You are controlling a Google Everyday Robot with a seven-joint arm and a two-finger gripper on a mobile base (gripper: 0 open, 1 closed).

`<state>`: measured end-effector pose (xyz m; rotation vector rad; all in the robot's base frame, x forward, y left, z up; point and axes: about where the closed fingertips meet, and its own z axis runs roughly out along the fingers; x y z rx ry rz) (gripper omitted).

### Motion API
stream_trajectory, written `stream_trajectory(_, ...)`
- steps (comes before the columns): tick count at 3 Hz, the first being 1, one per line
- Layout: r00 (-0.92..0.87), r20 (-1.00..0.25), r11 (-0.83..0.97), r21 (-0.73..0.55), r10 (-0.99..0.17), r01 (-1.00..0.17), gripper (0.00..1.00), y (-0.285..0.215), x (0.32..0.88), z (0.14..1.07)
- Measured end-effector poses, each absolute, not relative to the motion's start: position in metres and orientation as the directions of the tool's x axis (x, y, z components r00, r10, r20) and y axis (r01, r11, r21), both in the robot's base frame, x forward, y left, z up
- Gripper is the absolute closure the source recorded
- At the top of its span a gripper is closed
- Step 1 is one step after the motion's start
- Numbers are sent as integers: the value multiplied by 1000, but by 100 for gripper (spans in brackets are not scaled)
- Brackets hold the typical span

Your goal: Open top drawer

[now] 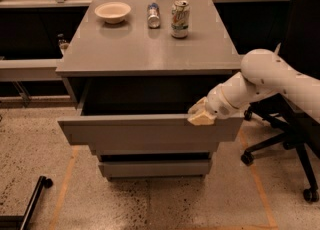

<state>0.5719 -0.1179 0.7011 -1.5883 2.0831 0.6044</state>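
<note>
Grey top drawer [150,131] well out, interior exposed; gripper [202,116] on front panel's top edge, right end, likely for pull purchase; clamped or not, can't tell.

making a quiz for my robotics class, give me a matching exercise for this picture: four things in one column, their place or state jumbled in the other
1 top drawer
2 bowl
3 soda can
4 hand

A at the right end of the drawer front's top edge
B pulled well out
C upright, at the back of the cabinet top, right of centre
D back left of the cabinet top

Pairs: 1-B, 2-D, 3-C, 4-A
</note>
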Motion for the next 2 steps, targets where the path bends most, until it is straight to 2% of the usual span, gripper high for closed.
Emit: stream_trajectory(2,-241,-582,238,82,-776,-968,42,-120,564,703)
